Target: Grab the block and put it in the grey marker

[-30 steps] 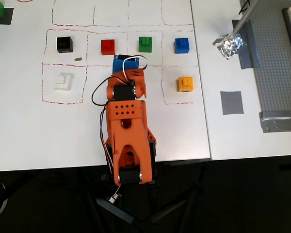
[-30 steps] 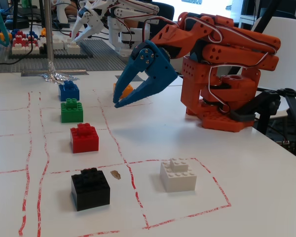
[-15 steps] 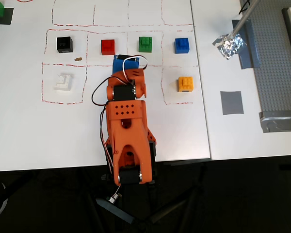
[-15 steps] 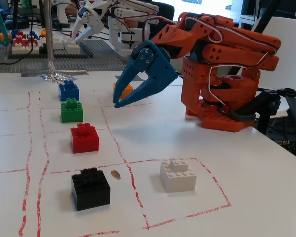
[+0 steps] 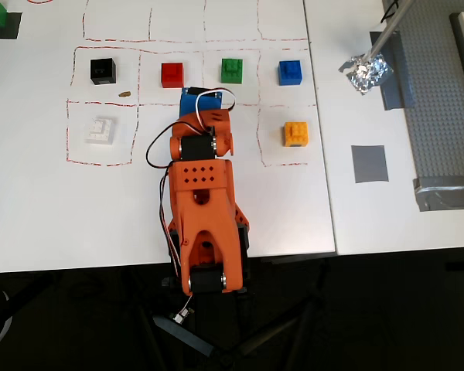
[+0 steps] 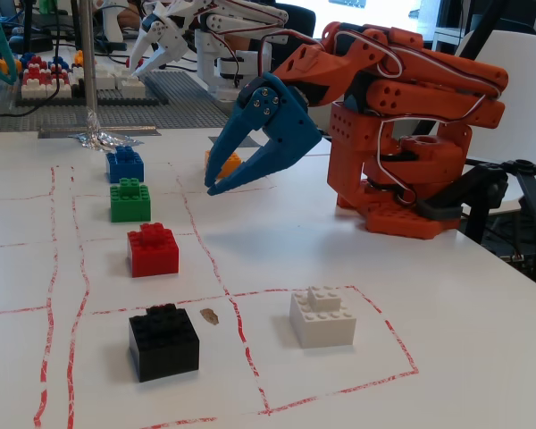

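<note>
The blue block [image 5: 291, 73] sits in a red-outlined cell at the upper right of the grid in the overhead view; in the fixed view it [image 6: 125, 165] is the farthest brick in the left column. The grey marker [image 5: 369, 163] is a flat grey square on the table right of the grid; it shows only partly in the fixed view. My blue gripper [image 6: 209, 185] hangs above the table with its jaws a little apart and nothing between them. In the overhead view the gripper [image 5: 193, 97] is left of the block, well apart from it.
Black [image 5: 103, 70], red [image 5: 172, 74], green [image 5: 232, 69], orange-yellow [image 5: 296, 133] and white [image 5: 99, 130] bricks sit in other cells. Crumpled foil [image 5: 365, 73] holds a pole base. A studded grey baseplate [image 5: 441, 93] lies at the right edge.
</note>
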